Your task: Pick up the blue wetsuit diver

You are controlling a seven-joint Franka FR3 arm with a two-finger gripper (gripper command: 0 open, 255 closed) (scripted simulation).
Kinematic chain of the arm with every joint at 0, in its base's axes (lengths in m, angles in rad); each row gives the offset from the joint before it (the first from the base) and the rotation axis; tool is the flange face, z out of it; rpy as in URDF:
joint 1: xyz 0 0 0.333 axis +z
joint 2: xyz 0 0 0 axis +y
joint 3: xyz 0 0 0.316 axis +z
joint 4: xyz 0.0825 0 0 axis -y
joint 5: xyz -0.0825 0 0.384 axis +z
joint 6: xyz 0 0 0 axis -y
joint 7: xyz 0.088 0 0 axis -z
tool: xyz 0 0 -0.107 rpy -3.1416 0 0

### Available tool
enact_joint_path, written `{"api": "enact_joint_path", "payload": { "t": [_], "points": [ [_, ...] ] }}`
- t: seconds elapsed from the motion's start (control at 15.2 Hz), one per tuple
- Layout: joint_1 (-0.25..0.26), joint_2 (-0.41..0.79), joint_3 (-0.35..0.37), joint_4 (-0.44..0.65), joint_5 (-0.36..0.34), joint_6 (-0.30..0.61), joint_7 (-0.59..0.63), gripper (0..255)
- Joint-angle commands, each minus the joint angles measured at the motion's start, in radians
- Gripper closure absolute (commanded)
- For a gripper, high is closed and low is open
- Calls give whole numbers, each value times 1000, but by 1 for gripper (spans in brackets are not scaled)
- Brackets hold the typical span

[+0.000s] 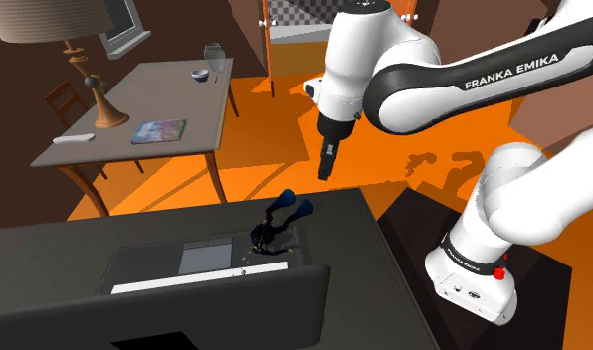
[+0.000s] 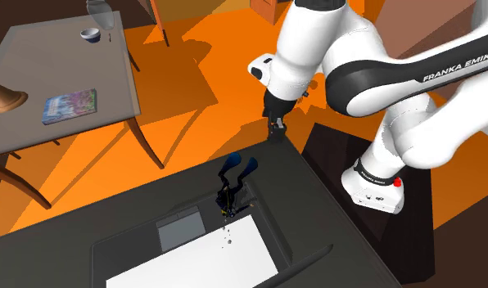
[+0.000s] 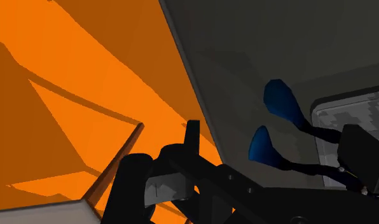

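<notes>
Reads "FRANKA EMIKA" in white on the dark band of the arm (image 1: 510,75), in shoulder and second exterior views. Cannot read the marking near its base.

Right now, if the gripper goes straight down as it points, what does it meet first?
Probably the dark table top near its edge, just beside the diver; depth is unclear.
</notes>
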Motion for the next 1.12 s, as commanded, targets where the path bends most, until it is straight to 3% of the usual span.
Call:
{"api": "enact_joint_path", "payload": {
  "t": [0.0,0.59,1.06],
  "points": [
    [26,23,26,-26,13,64,3,0],
    [107,213,179,-55,19,346,61,0],
    [92,365,297,-51,-67,521,151,0]
  ]
}}
